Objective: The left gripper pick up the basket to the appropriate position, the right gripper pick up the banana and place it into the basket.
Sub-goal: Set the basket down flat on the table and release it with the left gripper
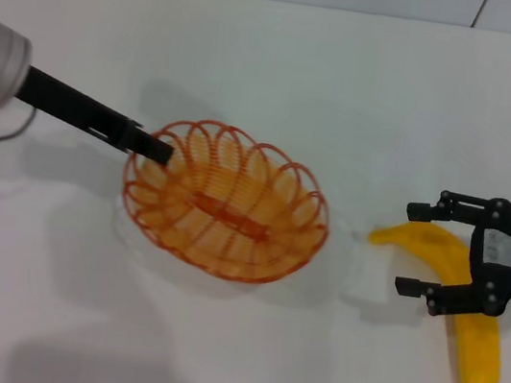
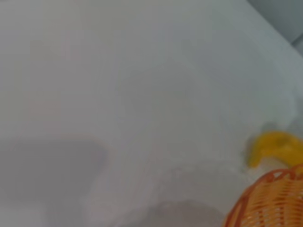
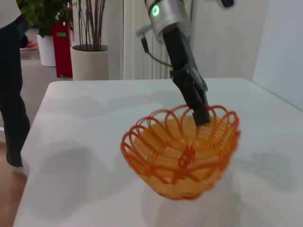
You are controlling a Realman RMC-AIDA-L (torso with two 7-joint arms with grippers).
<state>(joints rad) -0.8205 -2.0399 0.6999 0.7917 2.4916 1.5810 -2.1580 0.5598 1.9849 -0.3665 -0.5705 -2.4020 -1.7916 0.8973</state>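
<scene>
On the white worktop (image 1: 349,90), the left gripper (image 1: 157,149) holds the basket (image 1: 223,211) by its left rim, jaws closed. The right gripper (image 1: 421,249), jaws wide, straddles the banana (image 1: 476,348) (right of basket).

The left arm (image 1: 56,100) comprises a silver cylindrical segment with a green indicator light, a thin black cable and a slim black link. The right gripper (image 1: 413,250) is a black open-frame claw bearing a grey label patch.
</scene>
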